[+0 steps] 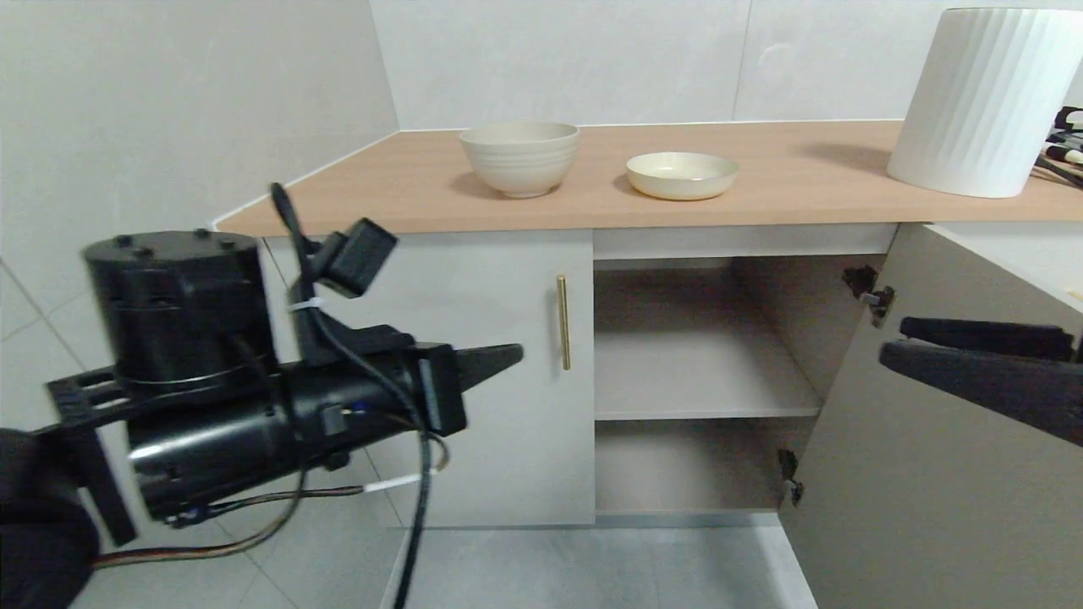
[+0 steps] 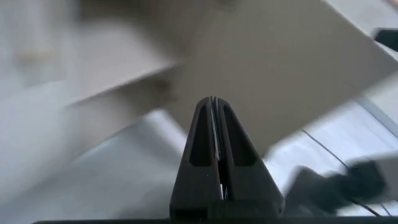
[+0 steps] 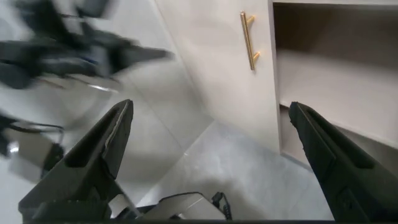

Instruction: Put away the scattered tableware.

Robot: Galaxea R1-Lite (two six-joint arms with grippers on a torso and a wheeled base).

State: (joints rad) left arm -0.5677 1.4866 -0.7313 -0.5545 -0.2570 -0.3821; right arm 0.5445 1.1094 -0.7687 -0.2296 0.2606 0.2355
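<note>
- We see two pieces of tableware on the wooden countertop (image 1: 804,165): a deep ribbed cream bowl (image 1: 519,157) and, to its right, a shallow cream dish (image 1: 682,175).
- The bowl and the dish stand near each other but do not touch, and both are upright.
- The dish is above the open side of the cabinet, and the bowl is above the closed left door (image 1: 499,279).
- The left gripper (image 1: 508,355) is in the air in front of the closed door, lower than the countertop, and it points toward the brass handle (image 1: 563,321).
- Its fingers (image 2: 199,143) are pressed together with no gap, and we see nothing between them.
- The right gripper (image 1: 890,340) is in front of the open right door (image 1: 914,491), beside the open compartment.
- Its fingers (image 3: 106,149) are spread wide apart and they hold nothing.
- Inside the open compartment there is one shelf (image 1: 694,372).
- A tall white ribbed container (image 1: 986,101) stands at the right end of the countertop, well apart from the dish.
- Behind this container, at the edge, lie some dark items (image 1: 1064,144); we cannot tell what they are.
</note>
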